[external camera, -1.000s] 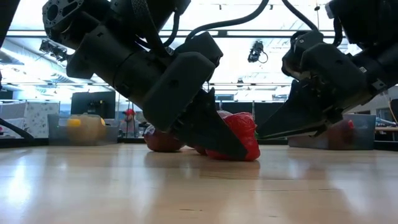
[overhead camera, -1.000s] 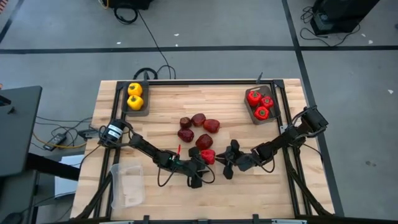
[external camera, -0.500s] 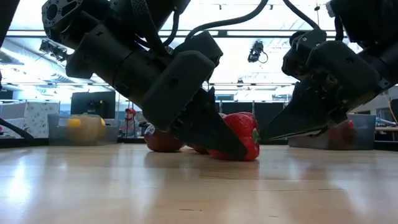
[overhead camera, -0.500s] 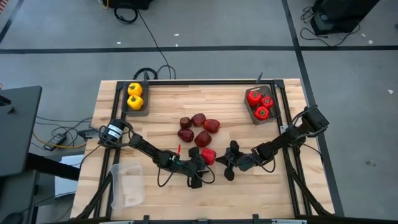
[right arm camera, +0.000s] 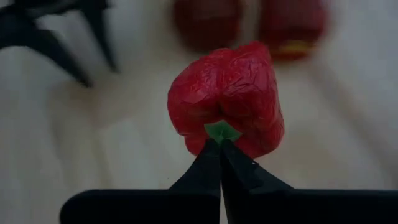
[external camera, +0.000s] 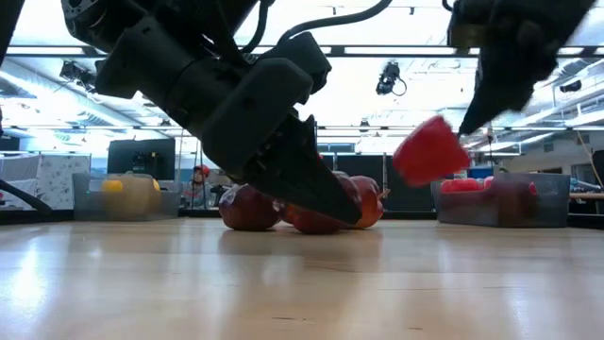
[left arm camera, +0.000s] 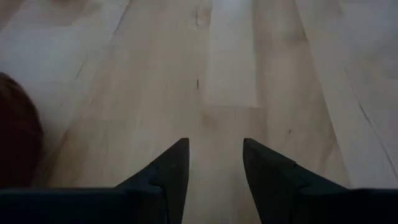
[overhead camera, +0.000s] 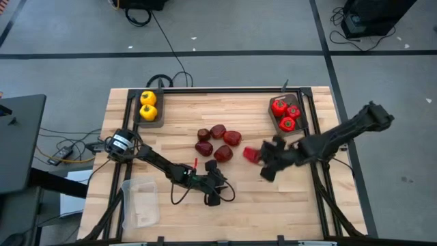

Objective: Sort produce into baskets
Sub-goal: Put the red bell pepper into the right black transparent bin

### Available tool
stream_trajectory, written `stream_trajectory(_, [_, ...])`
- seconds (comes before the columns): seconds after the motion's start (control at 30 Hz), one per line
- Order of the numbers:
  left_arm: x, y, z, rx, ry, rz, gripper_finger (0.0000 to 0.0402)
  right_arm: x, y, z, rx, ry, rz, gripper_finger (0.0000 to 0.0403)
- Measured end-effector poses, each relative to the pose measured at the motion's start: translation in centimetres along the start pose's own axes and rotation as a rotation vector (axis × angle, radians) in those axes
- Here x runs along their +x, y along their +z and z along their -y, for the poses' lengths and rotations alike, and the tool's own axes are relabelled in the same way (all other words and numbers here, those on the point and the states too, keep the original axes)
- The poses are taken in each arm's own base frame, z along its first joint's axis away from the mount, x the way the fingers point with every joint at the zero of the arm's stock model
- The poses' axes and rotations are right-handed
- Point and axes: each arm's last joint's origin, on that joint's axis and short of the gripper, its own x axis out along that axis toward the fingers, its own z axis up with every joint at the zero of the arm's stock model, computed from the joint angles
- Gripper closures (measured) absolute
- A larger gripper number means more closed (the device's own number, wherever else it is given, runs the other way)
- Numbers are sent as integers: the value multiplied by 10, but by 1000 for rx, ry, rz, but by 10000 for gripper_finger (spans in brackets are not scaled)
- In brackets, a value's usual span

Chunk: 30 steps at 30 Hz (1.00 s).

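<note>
The desk carries the right hand above its surface, pinched shut on the green stem of a red bell pepper, which hangs at the fingertips, lifted clear of the wood. The dark grey basket with three red peppers is near, beyond this hand. The left hand rests low, fingers narrowly apart and holding nothing; the maroon fruits lie just beside it.

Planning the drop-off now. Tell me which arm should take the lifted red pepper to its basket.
Right. The right pincer is shut on the red pepper by its stem, off the table, near the basket of red peppers. The left pincer is low over bare wood, holding nothing.
</note>
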Motion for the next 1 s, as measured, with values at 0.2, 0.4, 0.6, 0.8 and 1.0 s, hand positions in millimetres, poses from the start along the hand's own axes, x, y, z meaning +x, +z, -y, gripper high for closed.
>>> stream_trajectory(0.2, [1,3,-3,-16,26,27,246,-57,41,40,16,-210,-247,401])
stream_trajectory(0.4, [2,4,-6,-23,36,31,246,-94,72,87,33,-314,-403,401])
stream_trajectory(0.6, [4,6,-12,-27,49,30,246,-92,85,140,113,-273,-538,401])
stream_trajectory(0.8, [6,7,-18,-37,63,30,246,-69,92,190,208,-264,-669,401])
stream_trajectory(1.0, [6,7,-18,-35,63,24,246,-48,91,230,262,-246,-781,401])
